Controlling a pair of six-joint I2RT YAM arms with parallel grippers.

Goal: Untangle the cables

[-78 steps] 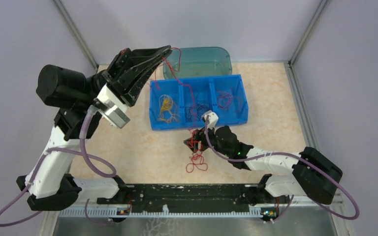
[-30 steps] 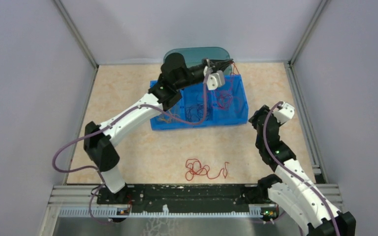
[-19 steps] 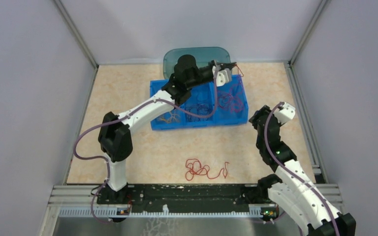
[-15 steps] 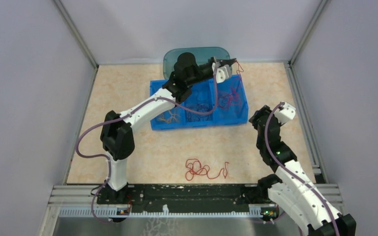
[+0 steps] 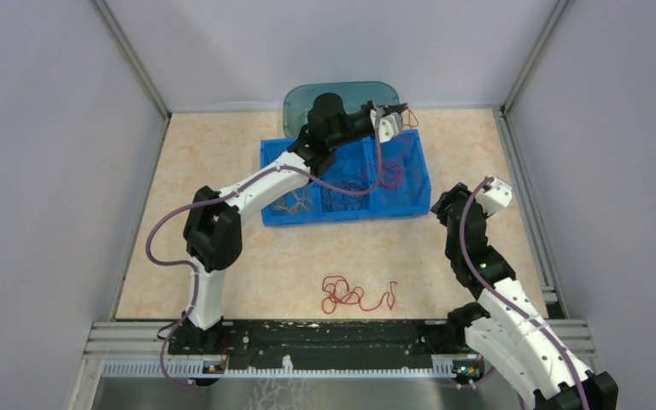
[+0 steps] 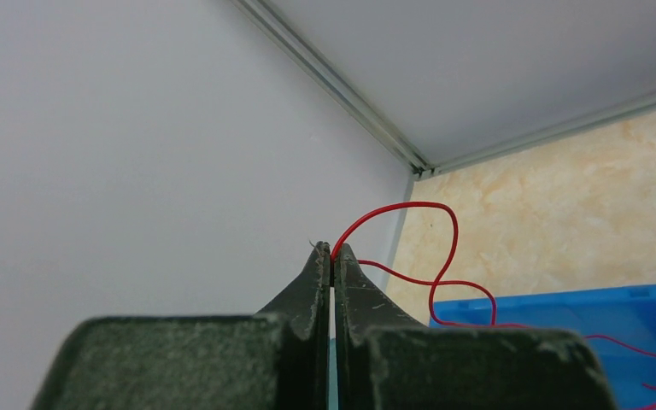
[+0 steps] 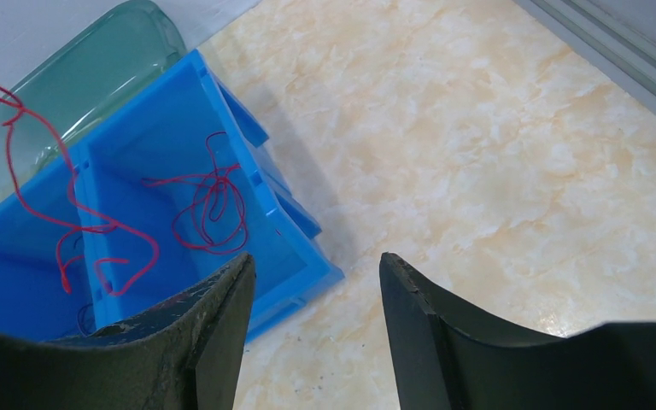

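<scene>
My left gripper (image 5: 404, 108) is shut partway along a red cable (image 6: 444, 248) and holds it above the back right corner of the blue three-part bin (image 5: 342, 215). The strand hangs down into the bin's right compartment (image 7: 26, 145). More red cable (image 5: 397, 171) lies in that compartment, dark cables (image 5: 342, 184) in the middle one, yellow-orange ones (image 5: 290, 203) in the left one. A loose red clump (image 5: 354, 295) lies on the table near the front. My right gripper (image 5: 440, 203) is open and empty, right of the bin.
A teal translucent tray (image 5: 307, 98) stands behind the bin against the back wall. Walls and metal frame rails close in the table on the left, right and back. The black rail with the arm bases (image 5: 325, 335) runs along the front.
My left arm carried the red cable from high at the left across to above the bin's right compartment. My right arm let go of the red clump and drew back to the right.
</scene>
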